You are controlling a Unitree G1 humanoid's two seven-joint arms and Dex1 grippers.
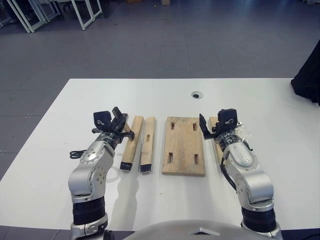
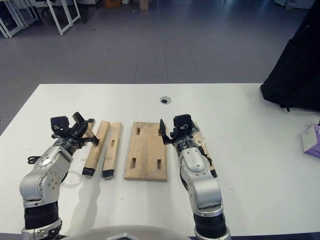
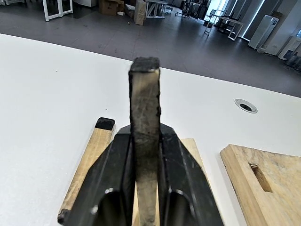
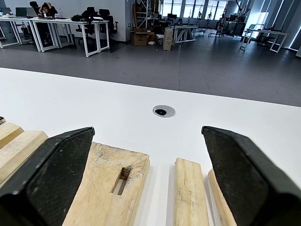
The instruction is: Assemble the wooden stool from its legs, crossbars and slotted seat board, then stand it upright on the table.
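Note:
The slotted seat board (image 1: 183,145) lies flat mid-table. Two wooden legs (image 1: 132,142) (image 1: 147,145) with dark ends lie side by side to its left. More wooden pieces (image 4: 190,193) lie along its right edge, partly under my right arm. My left gripper (image 1: 120,123) hovers over the far ends of the left legs, shut on a thin wooden crossbar (image 3: 146,108) that sticks out past its fingers. My right gripper (image 4: 146,134) is open and wide, low over the gap between the board's far right corner and the right-hand pieces, holding nothing.
A round cable hole (image 1: 196,94) sits in the white table (image 1: 260,100) beyond the board. A black cable (image 1: 75,154) lies left of my left arm. A black bag (image 2: 295,70) and a purple box (image 2: 311,140) are at the far right.

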